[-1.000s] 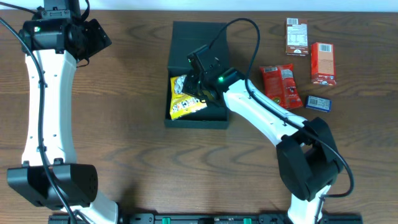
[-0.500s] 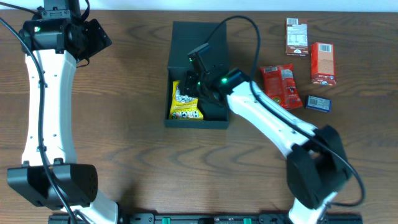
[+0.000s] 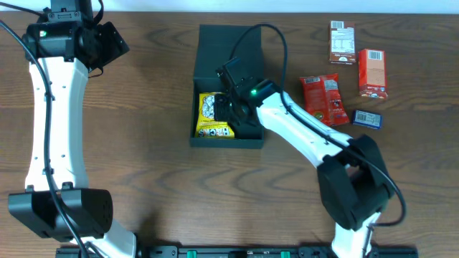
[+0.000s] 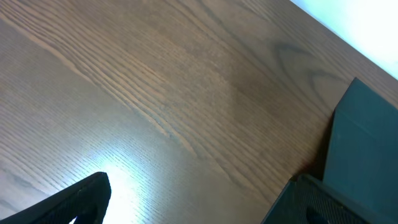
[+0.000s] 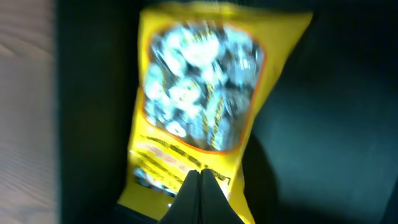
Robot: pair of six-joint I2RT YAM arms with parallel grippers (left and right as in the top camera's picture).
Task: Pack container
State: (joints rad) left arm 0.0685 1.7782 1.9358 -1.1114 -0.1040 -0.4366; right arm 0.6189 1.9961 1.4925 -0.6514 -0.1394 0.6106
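Dark brown wood-grain table (image 3: 143,179) filled nearly every view, with a thin pale strip (image 3: 287,6) along its far edge. A patch of lamp glare shone on the wood under the left wrist camera.

The container (image 3: 226,140), a shallow matte black box, sat near the middle of the table, towards the far side. Its flap lid (image 3: 222,46) lay folded back, flat on the wood. Inside, against the left wall, lay a yellow snack packet (image 3: 214,117), printed side up.

The right gripper (image 3: 228,112) hung inside the box over the packet's near end. Its two fingers were pressed together with no gap between them. The wrist view was blurred, so I could not tell whether they nipped the packet's edge or only touched it.

The left gripper (image 3: 109,41) was near the far left corner of the table, well apart from the box. Its fingers (image 4: 81,202) were spread wide over bare wood and held nothing.

To the right of the container, on bare wood and apart from it, lay a red snack packet (image 3: 323,97), two small red cartons (image 3: 342,41) (image 3: 371,72) and a small dark blue packet (image 3: 367,119). Both arms were white with black joints, and their bases stood at the near edge.
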